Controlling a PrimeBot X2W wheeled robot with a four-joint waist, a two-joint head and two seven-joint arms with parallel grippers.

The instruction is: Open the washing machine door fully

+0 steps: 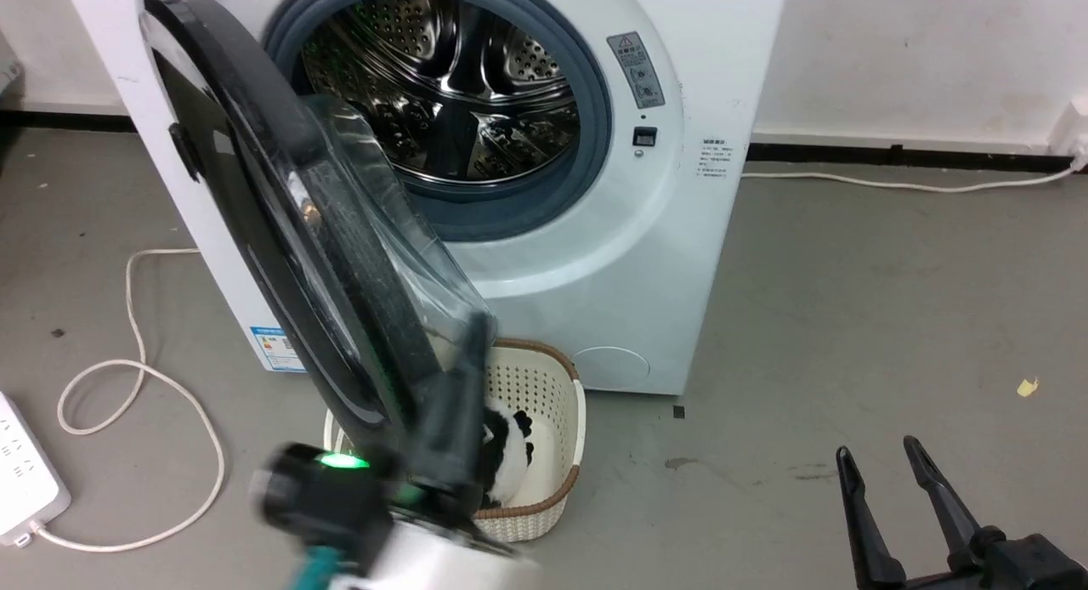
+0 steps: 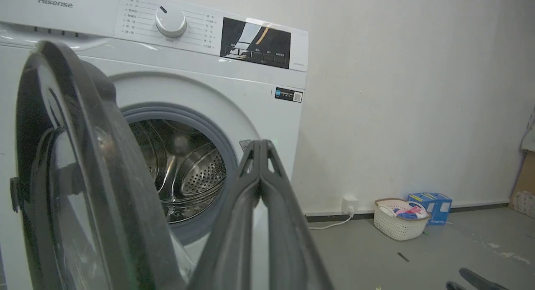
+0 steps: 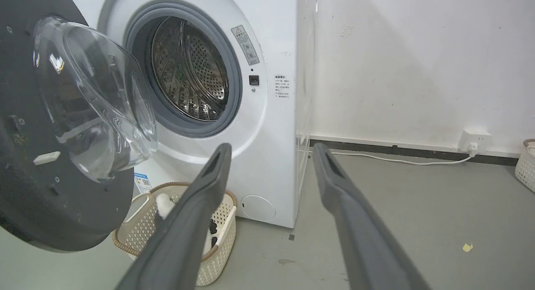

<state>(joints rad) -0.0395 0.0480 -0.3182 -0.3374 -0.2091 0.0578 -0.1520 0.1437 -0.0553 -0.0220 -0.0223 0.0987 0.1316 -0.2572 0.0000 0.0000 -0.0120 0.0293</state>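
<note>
From my seat I see the washing machine door (image 1: 246,233) standing partly open. It is hinged on the left of the head view and angled out from the washing machine (image 1: 705,258) toward the camera. Its clear glass bowl (image 1: 399,241) faces the grey-rimmed opening, with the steel drum (image 1: 459,88) bare behind it. My left gripper (image 2: 260,147) has its two fingers pressed together tip to tip with nothing between them. In its wrist view they rise just right of the door's black rim, in front of the opening. In the head view that gripper is blurred, low by the door's bottom edge and the bowl, and I cannot tell for sure whether it touches the door or only sits just beside it. My right gripper (image 1: 877,451) is at the lower right over grey floor, well apart from the machine, fingers spread wide and holding nothing. A white basket (image 1: 544,390) with a brown woven rim sits on the floor just in front of the machine, under the door, with a black-and-white plush toy (image 1: 510,462) in it. A white power strip (image 1: 25,479) and a looping cable (image 1: 130,301) lie on the floor to the left.
</note>
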